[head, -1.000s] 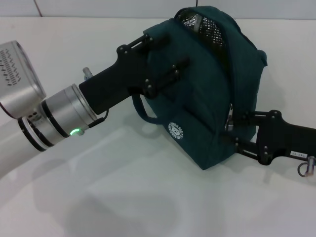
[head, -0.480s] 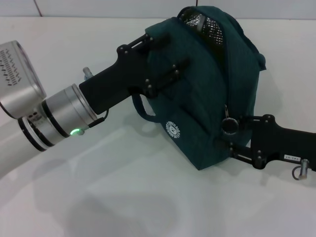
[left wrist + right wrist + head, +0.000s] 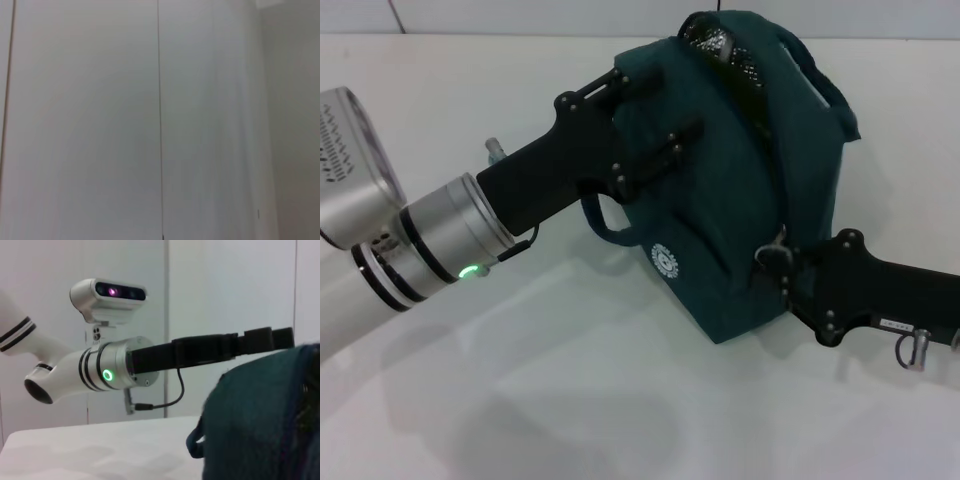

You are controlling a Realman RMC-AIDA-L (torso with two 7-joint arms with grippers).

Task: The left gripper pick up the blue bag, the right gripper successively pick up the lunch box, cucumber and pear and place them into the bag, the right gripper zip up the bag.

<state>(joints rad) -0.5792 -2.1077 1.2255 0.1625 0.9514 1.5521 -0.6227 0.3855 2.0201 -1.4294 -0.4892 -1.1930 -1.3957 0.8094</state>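
Zipping looks like the step now. Blue bag sits toward the table's far edge, tipped, its top gaping with silver lining showing. Left hand is open by the bag's upper side. Right hand is closing on the zipper pull low on the seam. I'd drag it steadily along the track, keeping the fabric taut.

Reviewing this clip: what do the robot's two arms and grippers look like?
The left gripper is a black claw with visible screws on a silver cylindrical wrist with black bands, a glowing green light and a thin black cable. The right gripper is all black, studded with screws, with a small white label and a metal ring hanging from its body.
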